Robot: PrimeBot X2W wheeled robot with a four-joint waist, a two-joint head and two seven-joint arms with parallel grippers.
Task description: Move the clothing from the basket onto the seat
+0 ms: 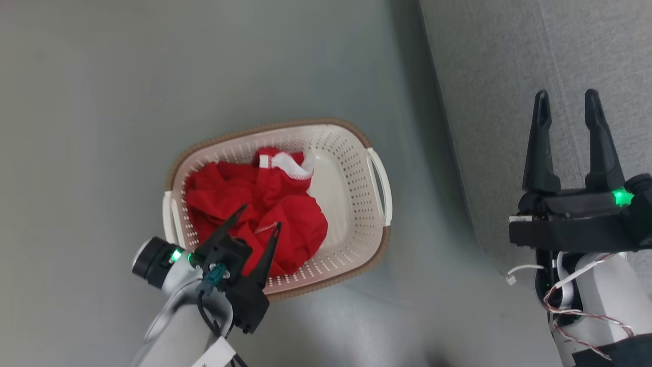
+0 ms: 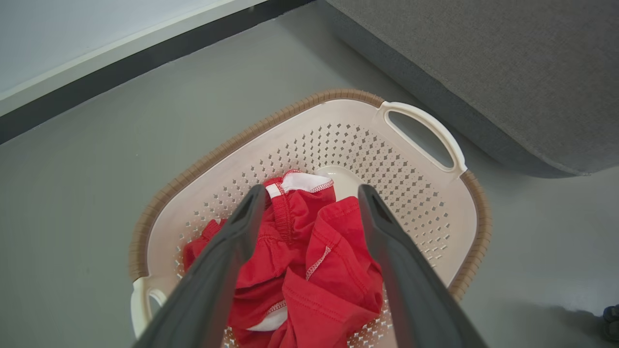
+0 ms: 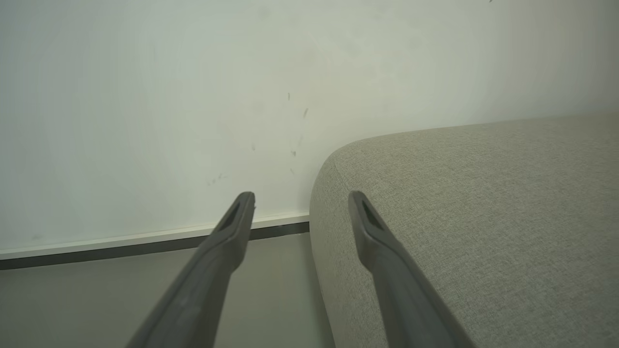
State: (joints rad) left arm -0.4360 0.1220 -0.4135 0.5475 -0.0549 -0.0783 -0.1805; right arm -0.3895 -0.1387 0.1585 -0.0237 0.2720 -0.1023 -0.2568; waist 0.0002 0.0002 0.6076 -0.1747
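Hovering left pincer (image 1: 262,215) over red sports clothing (image 1: 224,196), fingers spread wide, nothing grasped. Clothing is bunched in cream laundry basket (image 1: 351,168), on side away from grey seat (image 1: 509,66), with white trim at pile's far edge. Basket sits on floor (image 1: 76,102), near seat.

My judgement: drop straight down, straddle thick central fold, pinch deep, keep tips off perforated wall.

Right pincer (image 1: 566,94) also released, empty, above seat.

Risk: thin hem grab may slip.
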